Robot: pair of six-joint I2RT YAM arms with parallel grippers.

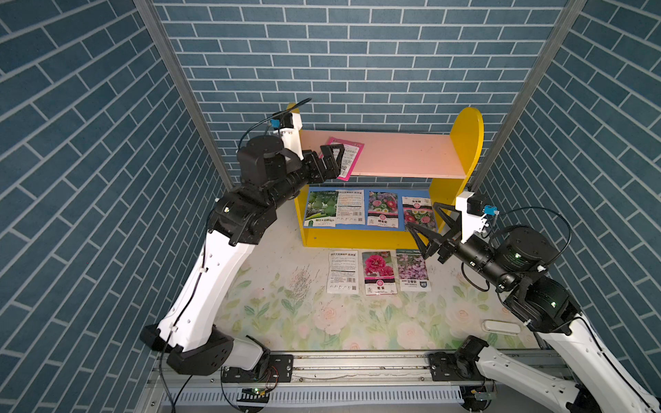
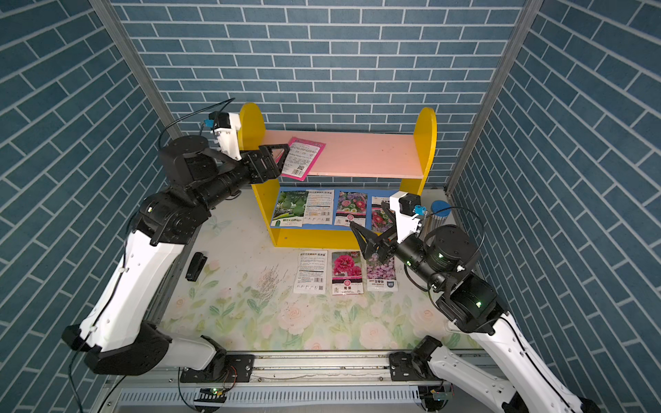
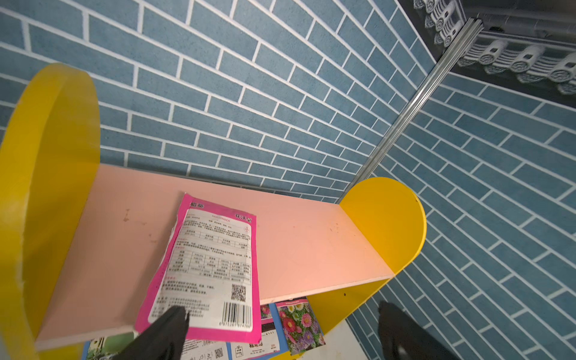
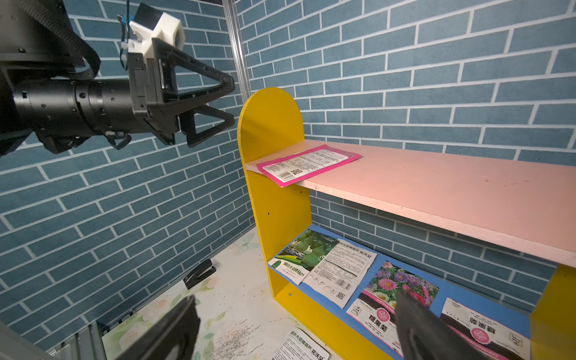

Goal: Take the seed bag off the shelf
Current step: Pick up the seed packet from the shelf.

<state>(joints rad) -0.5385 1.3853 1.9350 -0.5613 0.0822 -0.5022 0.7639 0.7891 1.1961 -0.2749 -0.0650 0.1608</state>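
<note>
Seed bag (image 1: 351, 157), pink-bordered and printed side up, lies flat at the left end of the upper board (image 1: 404, 153) of the shelf (image 1: 465, 143). It is turned askew, and one short end overhangs the board's front edge, as the left wrist view (image 3: 212, 268) and the right wrist view (image 4: 307, 163) also show.

Left gripper (image 1: 339, 161): jaws spread wide, nothing between them. In both top views it overlaps the bag's overhanging end. The right wrist view (image 4: 232, 103) shows it higher than the board and apart from the bag, beside the left side panel.

Right gripper (image 1: 422, 216): jaws spread wide and empty, high in front of the right end of the shelf.

Four bags (image 1: 382, 209) lie side by side on the lower board. Three bags (image 1: 379, 273) lie in a row on the table (image 1: 286, 321), just in front of the shelf. A black stapler (image 2: 196, 266) lies on the table, well to the left.
</note>
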